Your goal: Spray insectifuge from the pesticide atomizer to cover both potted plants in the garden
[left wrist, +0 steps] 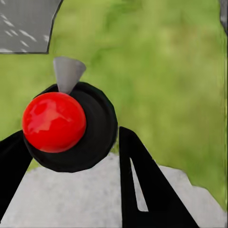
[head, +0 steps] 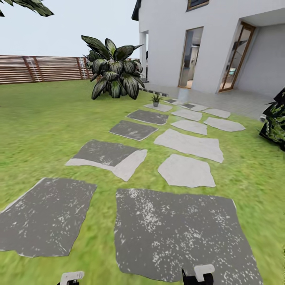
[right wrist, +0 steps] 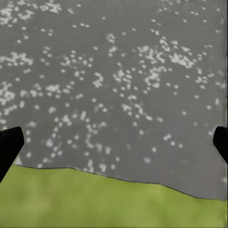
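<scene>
One small potted plant point(head: 156, 99) stands on a far stepping stone point(head: 157, 107) in the upper middle of the head view, below a big dark-leaved bush point(head: 114, 71). I can pick out the pesticide atomizer in the left wrist view, seen from above. A slim bottle like that should be light, stiff and rather slick, so it is probably best pinched around its lower body, leaving the spray head free. Both arms hang low at the frame's bottom edge and point at the ground. The right gripper point(right wrist: 116, 142) has its fingers spread wide over a speckled grey stone point(right wrist: 114, 71), with nothing between them. The left gripper point(left wrist: 71, 133) flanks the atomizer's round black top with a red button point(left wrist: 53, 121) and a grey nozzle; whether it pinches this I cannot tell.
</scene>
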`<state>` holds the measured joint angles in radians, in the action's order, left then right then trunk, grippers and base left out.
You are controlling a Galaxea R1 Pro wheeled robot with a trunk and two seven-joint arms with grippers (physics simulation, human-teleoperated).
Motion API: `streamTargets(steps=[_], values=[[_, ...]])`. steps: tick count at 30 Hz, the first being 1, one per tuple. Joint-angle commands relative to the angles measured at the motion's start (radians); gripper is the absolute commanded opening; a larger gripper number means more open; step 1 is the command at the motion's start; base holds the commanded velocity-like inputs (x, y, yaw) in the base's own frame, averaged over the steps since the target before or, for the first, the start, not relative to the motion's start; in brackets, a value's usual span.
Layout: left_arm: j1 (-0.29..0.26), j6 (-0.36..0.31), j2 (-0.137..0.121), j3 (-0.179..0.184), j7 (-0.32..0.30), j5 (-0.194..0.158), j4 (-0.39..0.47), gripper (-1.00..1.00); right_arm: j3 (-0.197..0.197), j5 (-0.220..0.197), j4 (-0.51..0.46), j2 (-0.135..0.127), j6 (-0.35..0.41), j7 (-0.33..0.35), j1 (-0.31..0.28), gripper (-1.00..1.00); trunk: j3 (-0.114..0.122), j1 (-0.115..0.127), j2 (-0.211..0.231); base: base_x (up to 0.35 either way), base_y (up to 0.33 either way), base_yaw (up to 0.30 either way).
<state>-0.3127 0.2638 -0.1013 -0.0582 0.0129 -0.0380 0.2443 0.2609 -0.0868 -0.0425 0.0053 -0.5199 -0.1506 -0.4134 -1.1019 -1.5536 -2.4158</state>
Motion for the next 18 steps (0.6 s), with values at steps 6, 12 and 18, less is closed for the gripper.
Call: streamTargets(steps=[6,12,18], values=[[0.000,0.003,0.002,-0.002,-0.001,-0.002,0.000,-1.00,0.009,-0.008,0.002,-0.001,-0.002,-0.003,-0.001,1.00,0.002,0.000,0.000,0.339,-0.007,-0.195],[0.000,0.003,0.003,-0.001,-0.001,0.000,0.001,-1.00,0.009,-0.007,0.003,-0.004,0.000,-0.003,-0.001,1.00,0.002,0.000,0.000,0.340,0.000,-0.019],[0.000,0.002,0.004,-0.002,-0.001,-0.006,0.001,-1.00,0.009,-0.006,0.004,-0.006,-0.001,-0.005,-0.001,1.00,0.002,0.000,0.000,0.340,0.032,-0.001]])
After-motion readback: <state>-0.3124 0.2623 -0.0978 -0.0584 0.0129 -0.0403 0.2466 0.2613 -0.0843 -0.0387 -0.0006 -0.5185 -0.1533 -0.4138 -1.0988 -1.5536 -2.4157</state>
